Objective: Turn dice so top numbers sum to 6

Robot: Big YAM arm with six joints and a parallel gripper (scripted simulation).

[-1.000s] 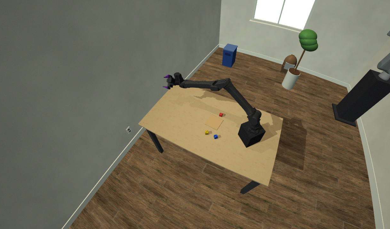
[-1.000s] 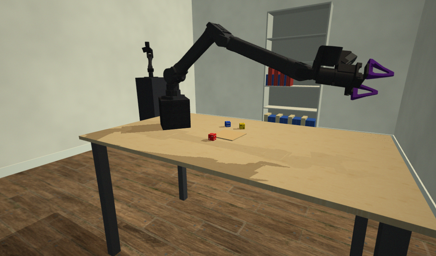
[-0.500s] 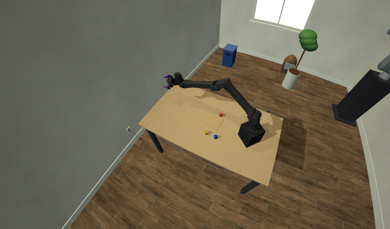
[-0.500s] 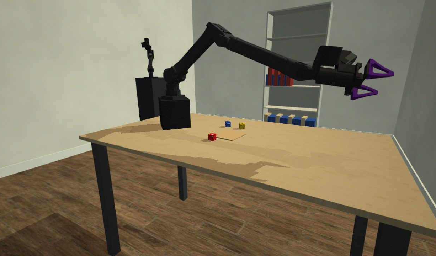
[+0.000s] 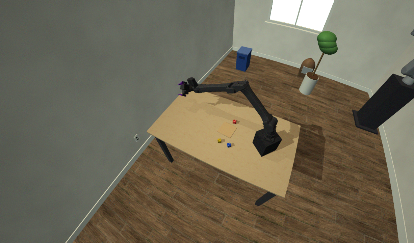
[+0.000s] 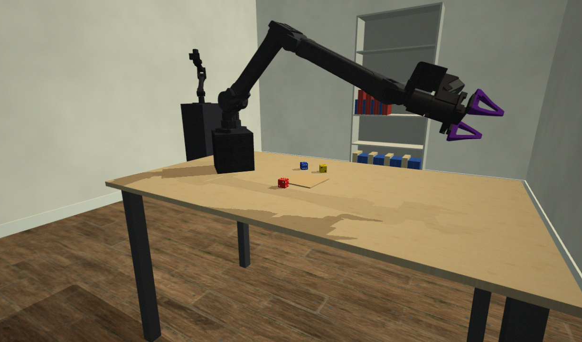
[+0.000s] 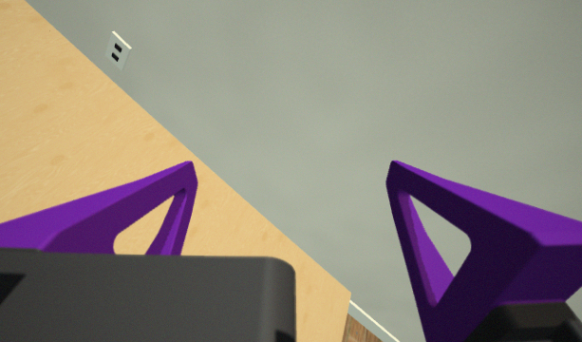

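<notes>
1. Your end effector [image 5: 181, 89] is at the far left of the top view, raised above the corner of the surface [image 5: 184, 127] that lies nearest the grey wall. Its purple fingers [image 6: 485, 105] are spread wide, and you have nothing between them.
2. In the wrist view the end effector [image 7: 291, 209] looks past the edge of the surface [image 7: 58, 123] toward the grey wall, where you can see a wall socket [image 7: 117, 49].
3. Moving right in the top view, you reach the mat [image 5: 227, 129], a thin tan square lying flat near the middle of the surface, well apart from the end effector.
4. Just below the mat, the yellow die [image 5: 219, 140] rests on the bare surface, off the mat.
5. Near it on the right sits the blue die [image 5: 229, 144], also off the mat.
6. The red die [image 5: 234, 121] sits just beside the mat's upper right corner; from the exterior view the red die [image 6: 283, 183] is on the surface next to the mat's edge rather than on it.
7. You cannot read the top faces of the dice at this size.
8. Furthest right, the arm's black base [image 5: 273, 147] stands on the surface, near the dice.
</notes>
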